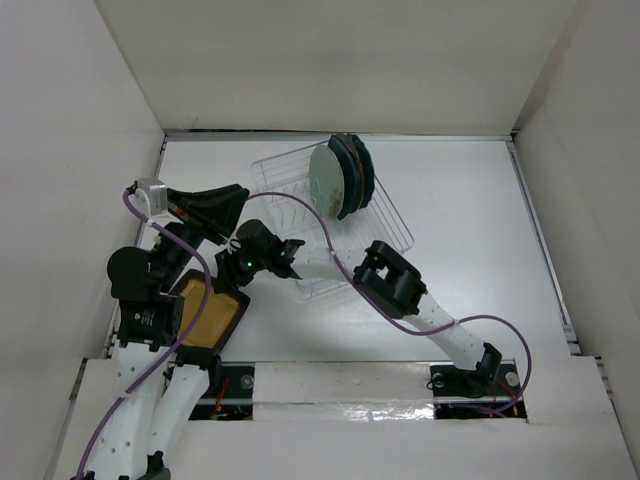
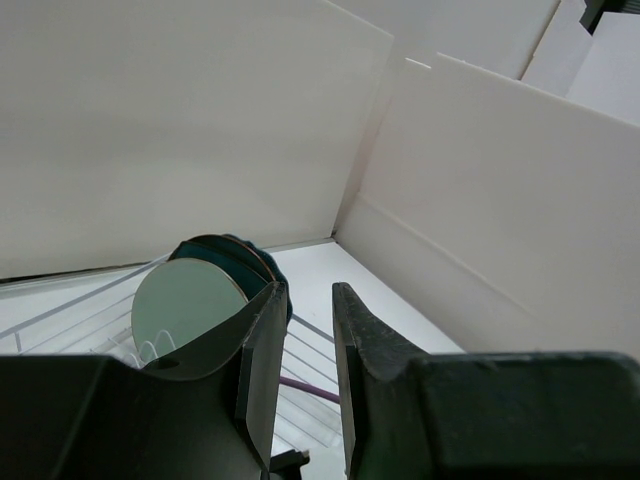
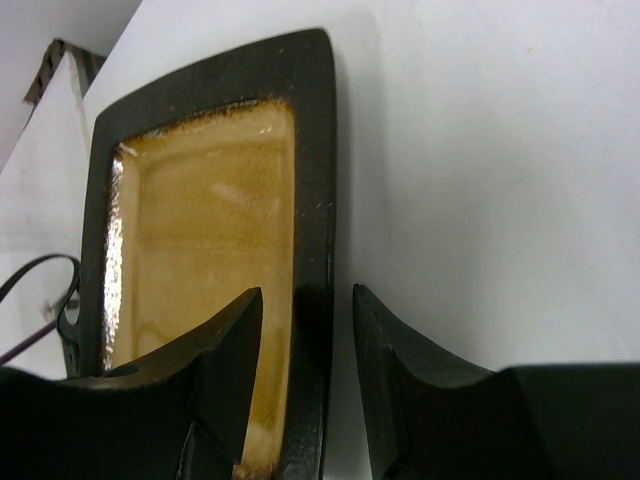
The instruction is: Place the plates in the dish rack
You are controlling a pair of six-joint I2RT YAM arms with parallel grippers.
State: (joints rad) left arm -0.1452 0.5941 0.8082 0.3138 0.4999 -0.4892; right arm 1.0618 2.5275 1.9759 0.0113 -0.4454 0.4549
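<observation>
The clear dish rack (image 1: pixel 370 225) sits at mid-table. A round pale green plate (image 1: pixel 328 180) stands upright in its far end with dark teal plates (image 1: pixel 357 170) close behind it. They also show in the left wrist view, the green plate (image 2: pixel 185 305) in front of the teal ones (image 2: pixel 255 262). The square mustard-yellow plate with a black rim (image 1: pixel 212 312) lies flat on the table at near left. My right gripper (image 1: pixel 238 278) is open, its jaws straddling that plate's black rim (image 3: pixel 312 200) without pinching it. My left gripper (image 1: pixel 238 197) is open and empty, held above the rack's left side.
White walls enclose the table on the left, back and right. A purple cable (image 1: pixel 320 225) crosses over the rack, and another loops by the left arm (image 1: pixel 195 262). The right arm's elbow (image 1: pixel 390 278) hangs over the rack's near corner.
</observation>
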